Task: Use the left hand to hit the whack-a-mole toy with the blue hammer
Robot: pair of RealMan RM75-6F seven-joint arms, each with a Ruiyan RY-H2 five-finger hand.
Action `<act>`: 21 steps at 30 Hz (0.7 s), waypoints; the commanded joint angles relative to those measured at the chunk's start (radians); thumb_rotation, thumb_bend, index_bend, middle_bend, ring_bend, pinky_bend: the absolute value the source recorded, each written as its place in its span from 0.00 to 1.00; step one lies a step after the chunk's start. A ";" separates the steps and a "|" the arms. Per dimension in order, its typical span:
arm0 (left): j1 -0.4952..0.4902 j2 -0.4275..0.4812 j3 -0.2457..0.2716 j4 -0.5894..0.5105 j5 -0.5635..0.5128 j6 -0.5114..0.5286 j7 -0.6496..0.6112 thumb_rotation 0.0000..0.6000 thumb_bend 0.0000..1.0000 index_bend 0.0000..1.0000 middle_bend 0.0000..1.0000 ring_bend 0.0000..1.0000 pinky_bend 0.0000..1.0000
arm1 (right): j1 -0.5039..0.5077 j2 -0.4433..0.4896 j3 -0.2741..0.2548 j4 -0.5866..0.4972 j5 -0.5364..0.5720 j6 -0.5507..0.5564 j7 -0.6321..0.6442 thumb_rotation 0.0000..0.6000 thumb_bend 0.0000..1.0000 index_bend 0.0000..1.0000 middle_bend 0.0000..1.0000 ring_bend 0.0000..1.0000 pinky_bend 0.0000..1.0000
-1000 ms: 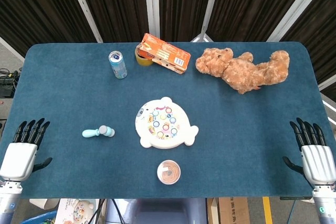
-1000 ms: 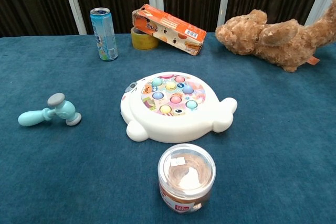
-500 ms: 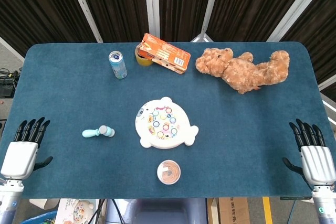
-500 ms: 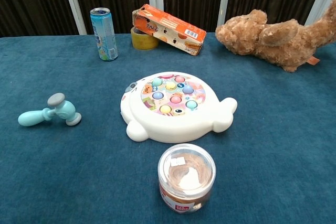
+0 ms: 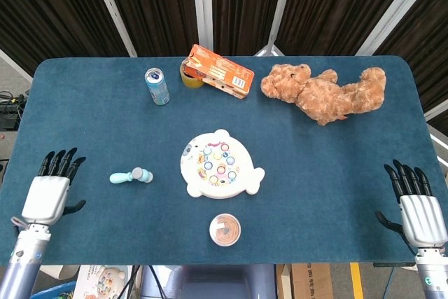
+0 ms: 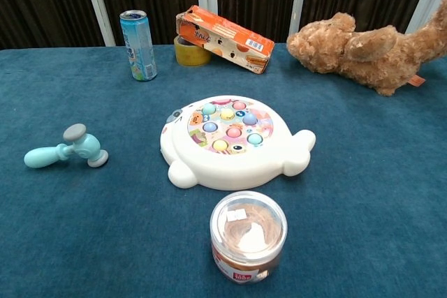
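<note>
The light blue hammer [image 5: 131, 176] with grey head ends lies on the blue tablecloth, left of the white whale-shaped whack-a-mole toy [image 5: 219, 165]. In the chest view the hammer [image 6: 66, 149] lies with its handle pointing left, and the toy [image 6: 231, 141] shows several coloured buttons. My left hand [image 5: 50, 190] hovers open over the table's front left corner, a short way left of the hammer and touching nothing. At the front right edge, my right hand [image 5: 416, 208] is open and empty. Neither hand appears in the chest view.
A drink can [image 5: 157, 86], a tape roll [image 5: 190, 77] and an orange box [image 5: 220, 71] stand at the back. A brown teddy bear [image 5: 323, 93] lies at the back right. A small lidded jar [image 5: 225, 230] sits in front of the toy.
My left hand has moved right and forward over the table, toward the hammer. The right hand and all objects are unchanged.
</note>
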 commanded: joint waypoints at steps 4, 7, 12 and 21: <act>-0.084 -0.091 -0.082 -0.002 -0.164 -0.056 0.117 1.00 0.22 0.32 0.06 0.00 0.05 | 0.000 0.003 -0.001 -0.002 0.000 -0.002 0.011 1.00 0.19 0.00 0.00 0.00 0.00; -0.114 -0.127 -0.098 0.012 -0.206 -0.063 0.163 1.00 0.26 0.37 0.07 0.00 0.05 | 0.000 0.004 -0.002 -0.003 0.001 -0.005 0.014 1.00 0.19 0.00 0.00 0.00 0.00; -0.160 -0.199 -0.116 0.043 -0.282 -0.069 0.231 1.00 0.31 0.41 0.09 0.00 0.07 | 0.001 0.006 -0.001 -0.005 0.003 -0.008 0.022 1.00 0.19 0.00 0.00 0.00 0.00; -0.212 -0.298 -0.112 0.099 -0.359 -0.063 0.291 1.00 0.33 0.44 0.09 0.00 0.07 | 0.002 0.009 -0.001 -0.007 0.008 -0.014 0.032 1.00 0.19 0.00 0.00 0.00 0.00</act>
